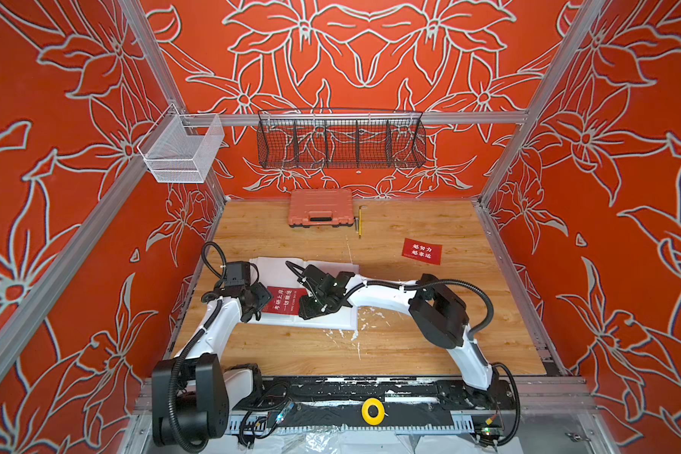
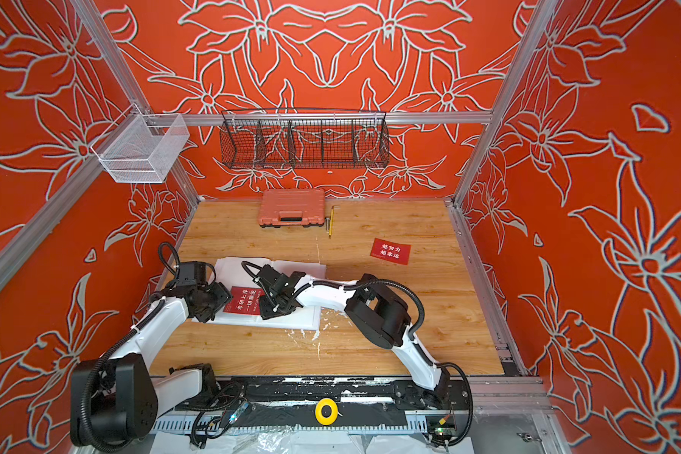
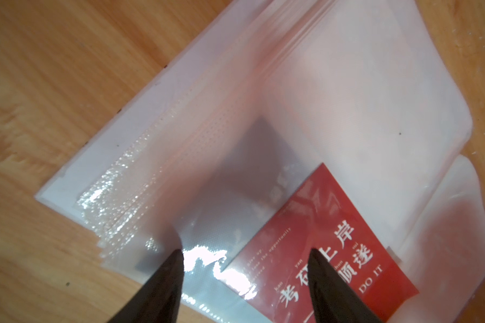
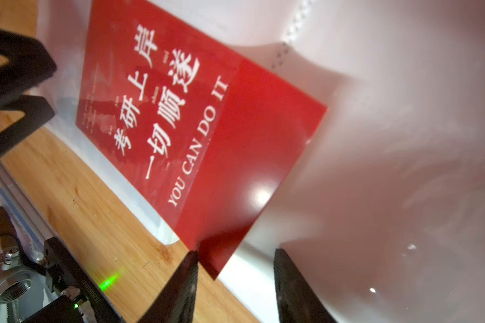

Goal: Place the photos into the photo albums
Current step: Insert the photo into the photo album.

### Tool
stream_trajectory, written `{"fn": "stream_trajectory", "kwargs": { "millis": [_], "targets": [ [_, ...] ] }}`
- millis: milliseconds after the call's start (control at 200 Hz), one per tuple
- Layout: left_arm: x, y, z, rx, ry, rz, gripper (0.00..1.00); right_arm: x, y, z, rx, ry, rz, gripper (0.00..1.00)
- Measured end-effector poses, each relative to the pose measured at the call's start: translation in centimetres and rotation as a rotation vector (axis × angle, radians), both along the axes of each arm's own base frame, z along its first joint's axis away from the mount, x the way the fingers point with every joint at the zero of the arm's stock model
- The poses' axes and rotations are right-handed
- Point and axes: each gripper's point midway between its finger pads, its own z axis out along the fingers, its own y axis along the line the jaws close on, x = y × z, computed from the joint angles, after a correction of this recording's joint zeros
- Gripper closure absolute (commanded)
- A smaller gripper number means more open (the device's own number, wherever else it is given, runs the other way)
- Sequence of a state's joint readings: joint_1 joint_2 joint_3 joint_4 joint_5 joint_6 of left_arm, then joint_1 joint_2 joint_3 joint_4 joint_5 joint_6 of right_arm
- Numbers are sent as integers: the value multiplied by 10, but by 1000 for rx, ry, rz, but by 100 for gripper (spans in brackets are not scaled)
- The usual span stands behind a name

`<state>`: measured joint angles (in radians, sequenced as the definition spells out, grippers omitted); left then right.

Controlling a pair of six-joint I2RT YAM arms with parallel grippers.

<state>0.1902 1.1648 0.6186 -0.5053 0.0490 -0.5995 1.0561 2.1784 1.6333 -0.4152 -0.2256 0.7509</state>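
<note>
The photo album (image 1: pixel 276 267) (image 2: pixel 232 271) lies open on the wooden table, its white sleeve pages (image 3: pixel 347 98) (image 4: pixel 375 112) facing up. A red photo (image 1: pixel 282 300) (image 2: pixel 244 300) (image 3: pixel 333 209) (image 4: pixel 207 112) with white writing lies on the near page, partly under a clear sleeve. My left gripper (image 1: pixel 261 304) (image 2: pixel 223 300) (image 3: pixel 247 257) is open over the sleeve's edge and that photo. My right gripper (image 1: pixel 301 308) (image 2: pixel 266 310) (image 4: pixel 235 257) is open too; the photo's near corner sits between its fingers, touching one. Another red photo (image 1: pixel 422 251) (image 2: pixel 391 250) lies alone at the far right.
An orange-pink plastic case (image 1: pixel 320 207) and a yellow pencil (image 1: pixel 359 224) lie by the back wall. A black wire basket (image 1: pixel 341 143) and a white mesh basket (image 1: pixel 181 153) hang above. White flecks dot the wood in front of the album.
</note>
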Motion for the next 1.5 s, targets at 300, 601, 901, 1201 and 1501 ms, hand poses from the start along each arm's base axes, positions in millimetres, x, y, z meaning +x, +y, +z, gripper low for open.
{"fn": "stream_trajectory", "kwargs": {
  "millis": [300,601,901,1201,1501],
  "targets": [
    [1,0,0,-1,-3,-1,36,22,8,17,31,-24,-21,53],
    [-2,0,2,6,-16,2,39,29,34,18,67,-15,-3,54],
    [-2,0,4,8,-23,2,39,20,52,24,92,-8,32,53],
    [-2,0,4,8,-23,2,39,4,16,28,36,-13,24,43],
    [-2,0,4,7,-23,2,38,10,0,17,17,-6,-2,37]
  ]
}}
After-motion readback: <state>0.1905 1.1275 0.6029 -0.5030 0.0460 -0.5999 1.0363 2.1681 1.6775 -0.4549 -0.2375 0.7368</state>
